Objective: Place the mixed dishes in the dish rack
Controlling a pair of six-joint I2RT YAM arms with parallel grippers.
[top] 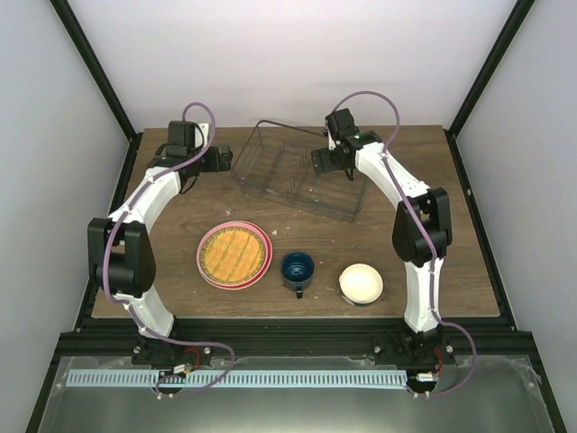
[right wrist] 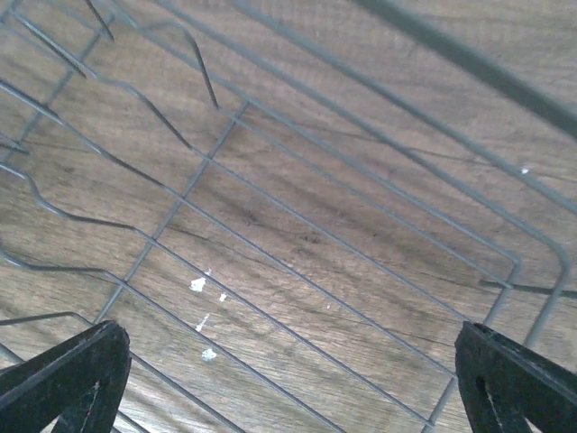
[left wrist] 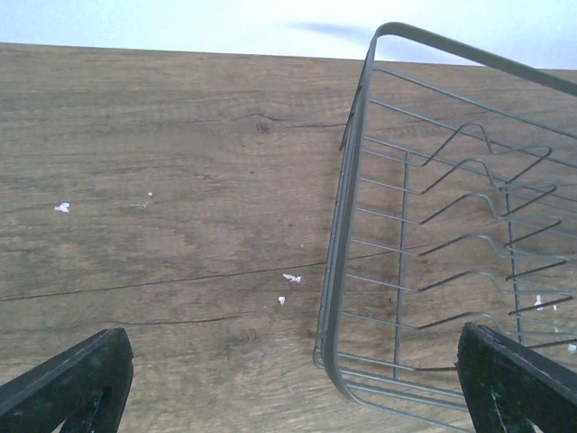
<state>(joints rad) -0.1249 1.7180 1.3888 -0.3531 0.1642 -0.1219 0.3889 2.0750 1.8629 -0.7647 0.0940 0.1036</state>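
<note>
I see my left gripper (left wrist: 293, 386) spread wide and empty, just beside the left end of the dish rack (left wrist: 347, 180). My right gripper (right wrist: 288, 379), equally wide and empty, hangs over the rack's inside.

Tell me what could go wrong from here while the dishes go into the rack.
1. The right claw hangs open over the thin wires of the dish rack; a finger could snag one and drag the rack.
2. The left claw is open at the rack's left rim and might bump it.
3. The woven plate lies on the pink plate, so lifting one may shift the other.
</note>
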